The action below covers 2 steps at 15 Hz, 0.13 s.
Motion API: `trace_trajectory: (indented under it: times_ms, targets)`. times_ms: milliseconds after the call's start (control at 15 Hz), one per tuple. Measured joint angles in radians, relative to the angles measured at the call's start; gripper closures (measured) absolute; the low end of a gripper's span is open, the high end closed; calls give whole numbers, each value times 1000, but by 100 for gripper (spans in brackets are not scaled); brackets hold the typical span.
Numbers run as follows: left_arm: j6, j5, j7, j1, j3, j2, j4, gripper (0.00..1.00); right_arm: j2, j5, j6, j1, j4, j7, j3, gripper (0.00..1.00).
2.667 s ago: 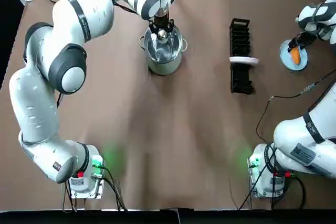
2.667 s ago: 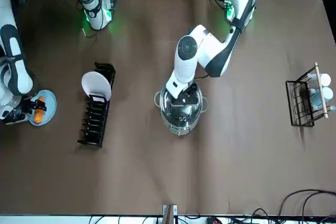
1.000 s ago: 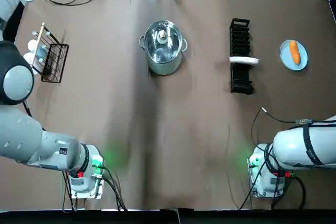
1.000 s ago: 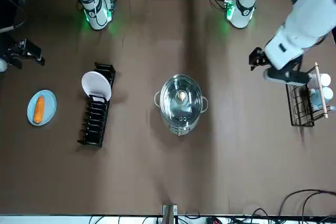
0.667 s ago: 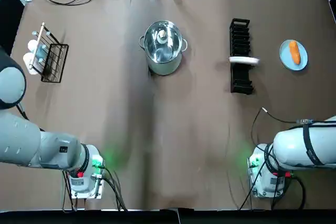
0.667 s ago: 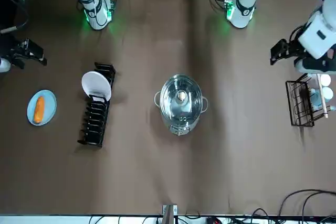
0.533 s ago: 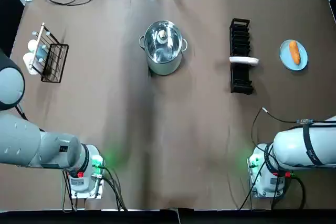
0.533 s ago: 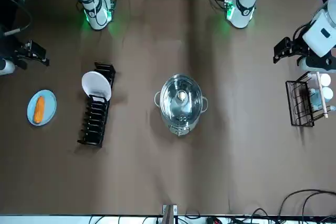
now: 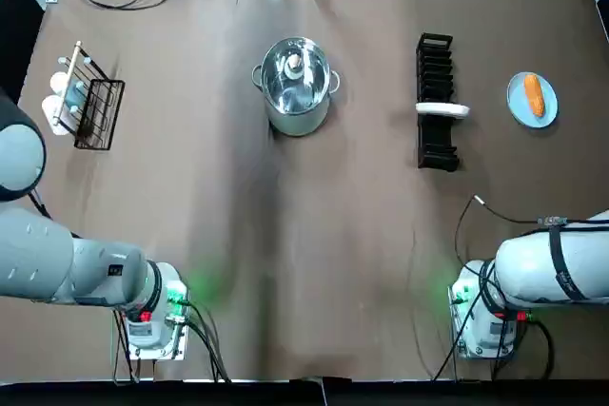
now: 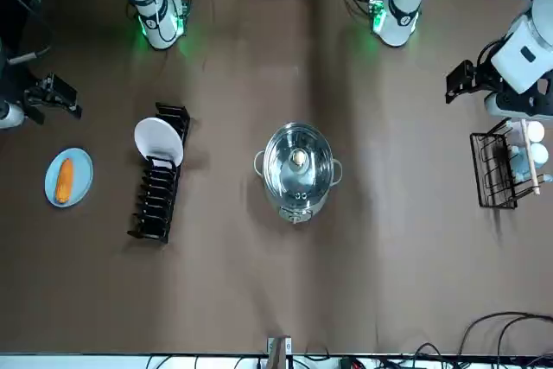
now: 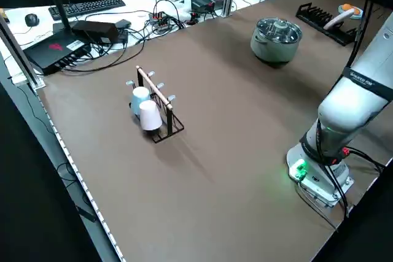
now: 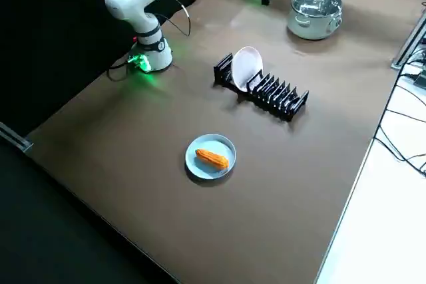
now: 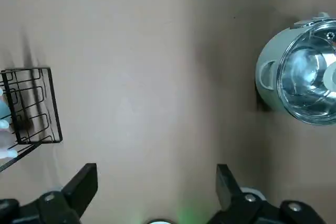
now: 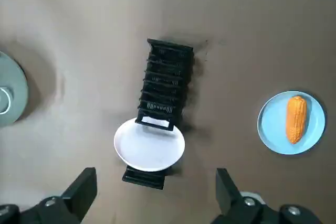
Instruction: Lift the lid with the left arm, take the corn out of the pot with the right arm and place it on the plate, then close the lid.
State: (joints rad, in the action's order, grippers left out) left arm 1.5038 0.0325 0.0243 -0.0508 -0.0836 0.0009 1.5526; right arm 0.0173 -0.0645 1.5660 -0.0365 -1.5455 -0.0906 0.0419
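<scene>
- Left tool point(image 10: 462, 82) spread open and empty, high over the bench point(image 9: 304, 235), near the cup rack point(image 10: 499, 170), well apart from the pot point(image 9: 297, 121).
- Right tool point(image 10: 54, 94) likewise open, gripping nothing, up near the blue plate point(image 9: 517, 109).
- Corn point(image 9: 534, 95) lying on the blue plate at the robot's right end of the bench, with the dish rack point(image 9: 436, 140) between it and the pot.
- Lid point(image 9: 304, 87) seated on the pot, knob point(image 9: 294, 65) up.
- Judged: lift, transfer and closing all done; step in hand taken as clearing both arms away to park.
- For a clean finish: travel with both tools high and open, rising first and swinging sideways second. Mind the cup rack on the left side, the dish rack and blue plate on the right. No contact with lid or plate rim.
- Corn orientation: flat on its side, long axis running from the robot's side toward the far edge of the bench, slightly skewed, roughly parallel to the dish rack's length. Tip end versus stalk end: cannot tell.
</scene>
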Motion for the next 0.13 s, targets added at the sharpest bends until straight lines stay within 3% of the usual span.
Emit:
trace_trajectory:
  times_ms: [133]
  targets:
    - [0,0,0,0,0,0,1,0,0,11,11,1,-8,-1,0,0]
